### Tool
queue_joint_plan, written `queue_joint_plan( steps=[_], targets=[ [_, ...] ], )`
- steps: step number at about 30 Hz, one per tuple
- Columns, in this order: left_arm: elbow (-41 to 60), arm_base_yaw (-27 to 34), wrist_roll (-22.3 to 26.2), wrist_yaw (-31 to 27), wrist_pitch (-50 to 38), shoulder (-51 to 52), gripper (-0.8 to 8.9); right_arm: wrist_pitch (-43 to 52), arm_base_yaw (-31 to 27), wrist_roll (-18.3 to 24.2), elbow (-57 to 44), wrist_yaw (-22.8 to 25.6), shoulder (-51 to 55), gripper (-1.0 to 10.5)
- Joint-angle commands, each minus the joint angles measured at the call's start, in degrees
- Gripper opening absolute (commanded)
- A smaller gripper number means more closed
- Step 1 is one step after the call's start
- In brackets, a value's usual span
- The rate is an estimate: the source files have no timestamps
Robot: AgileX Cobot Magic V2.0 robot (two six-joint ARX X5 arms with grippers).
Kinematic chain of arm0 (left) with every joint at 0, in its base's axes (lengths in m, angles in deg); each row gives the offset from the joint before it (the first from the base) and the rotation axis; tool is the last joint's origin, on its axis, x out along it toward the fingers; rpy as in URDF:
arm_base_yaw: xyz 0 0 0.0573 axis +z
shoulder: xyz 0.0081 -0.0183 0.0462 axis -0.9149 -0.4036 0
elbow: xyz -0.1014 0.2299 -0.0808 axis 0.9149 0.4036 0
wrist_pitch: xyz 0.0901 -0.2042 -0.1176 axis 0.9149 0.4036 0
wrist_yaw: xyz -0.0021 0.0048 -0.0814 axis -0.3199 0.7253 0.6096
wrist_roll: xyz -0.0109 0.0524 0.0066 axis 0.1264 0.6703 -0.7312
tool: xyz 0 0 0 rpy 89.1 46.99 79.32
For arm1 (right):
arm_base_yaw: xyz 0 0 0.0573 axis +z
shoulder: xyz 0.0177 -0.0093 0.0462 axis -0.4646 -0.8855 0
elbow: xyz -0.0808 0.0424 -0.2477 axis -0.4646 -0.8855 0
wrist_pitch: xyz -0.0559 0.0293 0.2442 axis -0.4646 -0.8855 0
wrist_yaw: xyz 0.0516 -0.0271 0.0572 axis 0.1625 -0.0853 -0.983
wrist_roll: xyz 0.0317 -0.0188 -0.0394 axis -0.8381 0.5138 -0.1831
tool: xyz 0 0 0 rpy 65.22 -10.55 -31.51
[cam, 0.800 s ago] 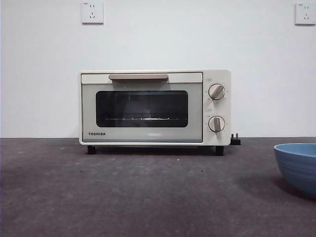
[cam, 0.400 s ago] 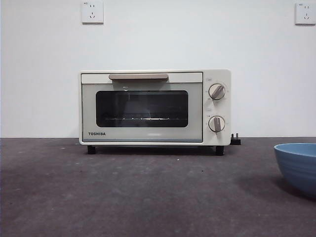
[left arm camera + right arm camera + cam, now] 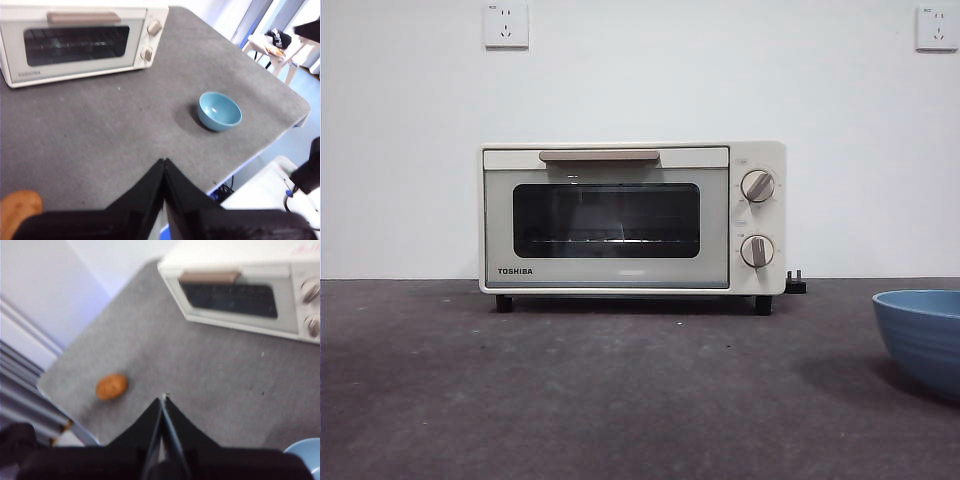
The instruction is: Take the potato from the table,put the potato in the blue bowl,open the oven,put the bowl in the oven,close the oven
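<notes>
Both grippers sit high over the bench w/ nothing in them: your left gripper point(image 3: 164, 165) has jaws pressed together, right gripper point(image 3: 163, 401) same. Potato point(image 3: 111, 386) lies on the bench point(image 3: 620, 400) near its edge, well apart from the blue bowl point(image 3: 219, 110). TOSHIBA oven point(image 3: 632, 218) stands at the back, door closed, bowl empty.

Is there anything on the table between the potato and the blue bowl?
Nothing visible: the potato lies alone on bare table, the blue bowl stands apart, and the oven sits further back.
</notes>
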Motion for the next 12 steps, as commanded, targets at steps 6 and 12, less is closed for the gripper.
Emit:
queue_joint_plan(
  steps=[6, 12],
  targets=[
    [-0.13, -0.26, 2.69, 1.09, 4.66, 0.20, -0.06, 5.29, 21.64, 0.20, 0.07, 12.74, -11.69, -0.1],
    [-0.13, -0.26, 4.48, 1.09, 7.56, 0.20, -0.06, 12.33, 33.40, 0.22, 0.96, 14.14, -24.55, -0.1]
  ],
)
